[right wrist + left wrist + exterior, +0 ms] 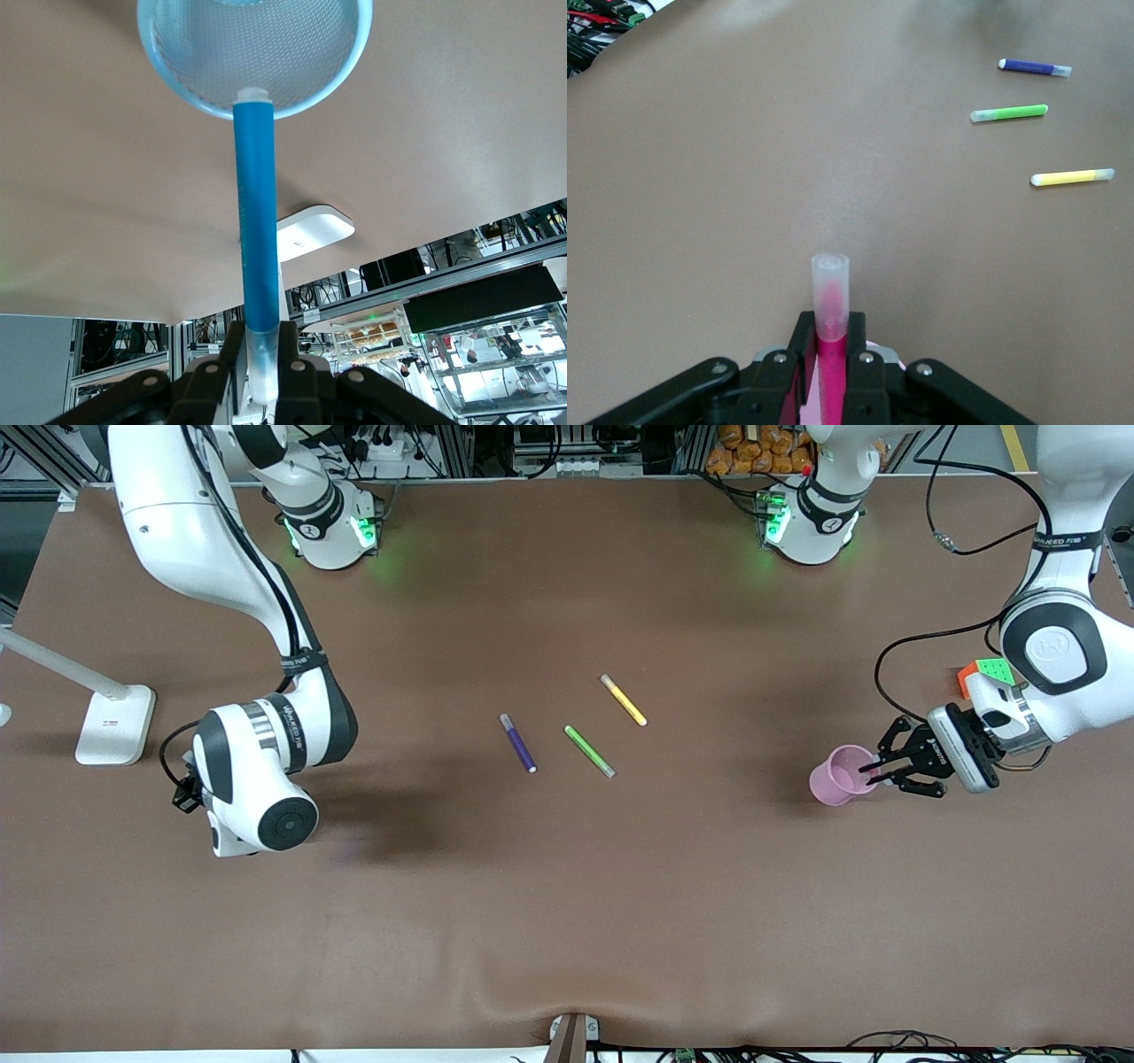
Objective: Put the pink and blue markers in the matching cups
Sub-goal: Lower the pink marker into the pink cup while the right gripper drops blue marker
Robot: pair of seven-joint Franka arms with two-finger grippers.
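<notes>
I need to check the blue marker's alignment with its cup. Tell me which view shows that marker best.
The right wrist view: the blue marker runs its whole length from the right end effector, shut on it, to the blue cup. The front view hides it under the right arm's wrist. The left wrist view does not show it.

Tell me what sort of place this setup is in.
Most likely a robotics lab: two white Franka arms bolted along a brown-covered table, cables and aluminium framing at the table's edge, and shelving racks visible in the right wrist view.
</notes>
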